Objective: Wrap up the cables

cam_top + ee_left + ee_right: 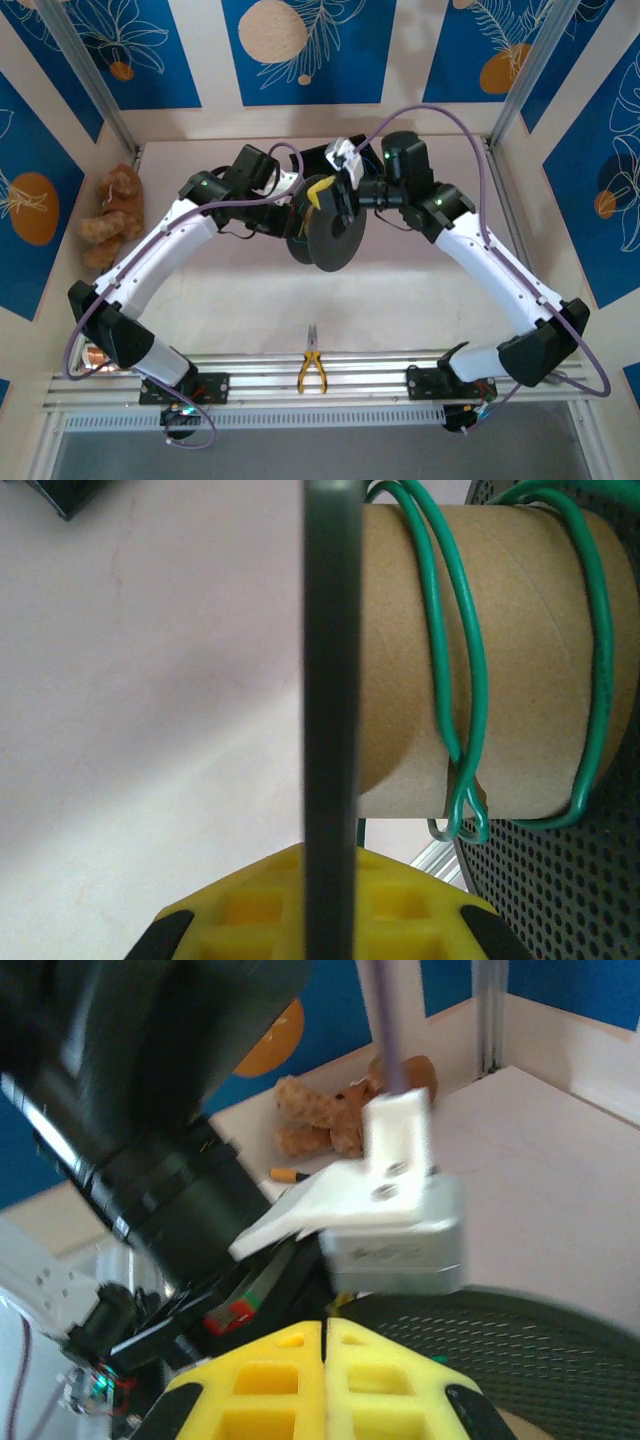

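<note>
Where the two arms meet at mid-table, a dark spool with perforated flanges [325, 245] sits between the wrists, disc faces roughly upright. It is lifted off the pale table.

Left gripper [332, 910]: yellow pads nearly closed, pinching the rim of the near flange [332, 680], which runs edge-on straight up the left wrist view.

Right gripper [325, 1365]: yellow pads pressed flat together, just a seam between them. Can't tell if a strand is caught in there. It sits just above the rim of a perforated flange, close to the left arm's black wrist and a white bracket [395, 1190].

Thin green cable [470, 660]: wound on the spool's brown cardboard core [520, 630]. Two turns run close together mid-core and cross at the core's lower edge, with a small loop there. More turns sit hard against the far flange [545, 880]. Windings are loose, with bare cardboard between the two groups.

Elsewhere: brown teddy bear [112, 215] by the left wall, well apart from the spool. Yellow-handled pliers [311, 370] lie on the aluminium rail [380, 375] between the arm bases.
</note>
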